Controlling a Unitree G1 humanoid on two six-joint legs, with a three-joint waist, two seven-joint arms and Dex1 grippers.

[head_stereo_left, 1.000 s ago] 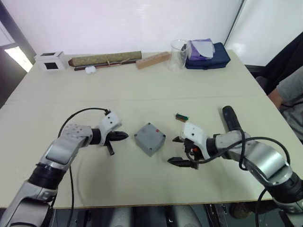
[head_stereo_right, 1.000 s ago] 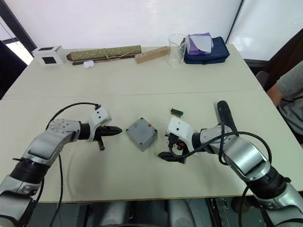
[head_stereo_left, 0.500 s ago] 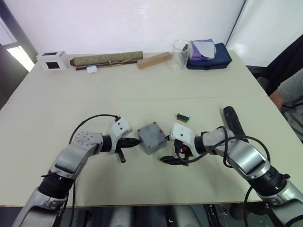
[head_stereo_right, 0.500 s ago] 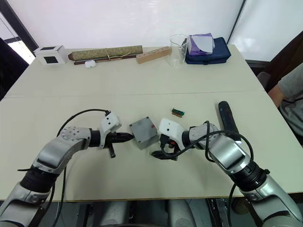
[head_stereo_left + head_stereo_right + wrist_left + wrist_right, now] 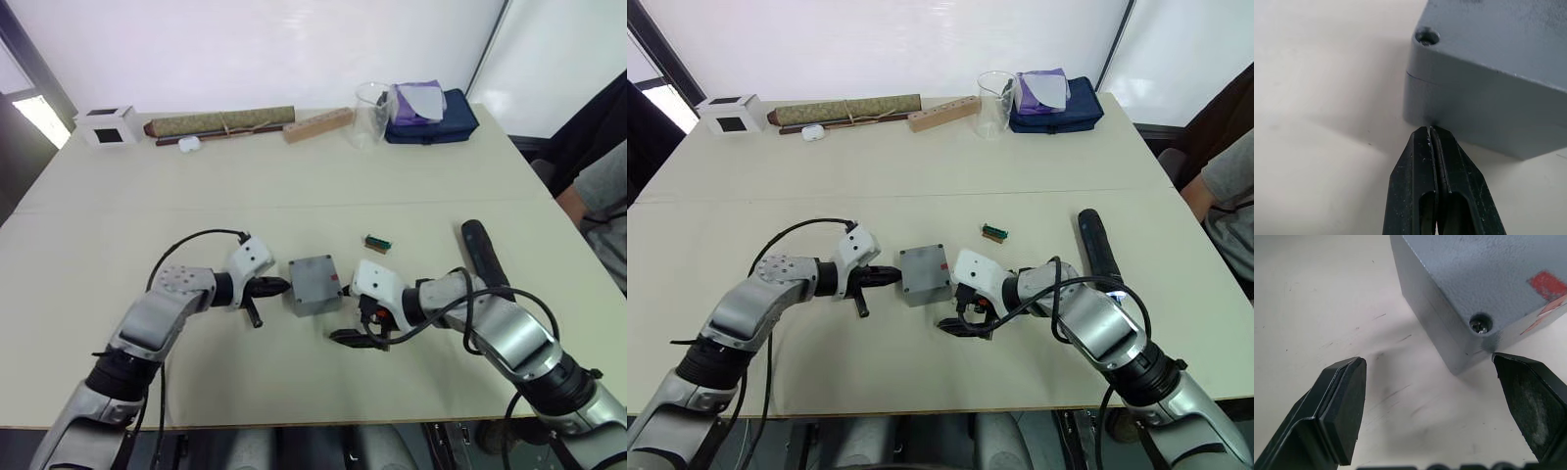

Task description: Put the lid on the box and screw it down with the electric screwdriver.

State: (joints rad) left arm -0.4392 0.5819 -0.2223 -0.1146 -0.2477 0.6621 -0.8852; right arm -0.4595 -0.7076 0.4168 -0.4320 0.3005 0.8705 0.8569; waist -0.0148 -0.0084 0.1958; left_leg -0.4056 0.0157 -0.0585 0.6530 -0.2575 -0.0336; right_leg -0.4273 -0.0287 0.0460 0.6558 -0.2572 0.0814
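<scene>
Head views overlook the table (image 5: 411,186); wrist views sit close.

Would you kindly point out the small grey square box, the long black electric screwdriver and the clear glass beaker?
small grey square box (image 5: 313,282): left eye view, top face.
long black electric screwdriver (image 5: 1095,245): right eye view, mid-barrel.
clear glass beaker (image 5: 992,108): right eye view, side wall.

We see the box (image 5: 314,285), a small grey square enclosure, sitting flat on the surface (image 5: 294,196) with the lid (image 5: 1484,269) already seated on top, a screw in one corner hole and a red mark near one edge. The electric screwdriver (image 5: 483,254), long and black, lies well off to its right.
</scene>
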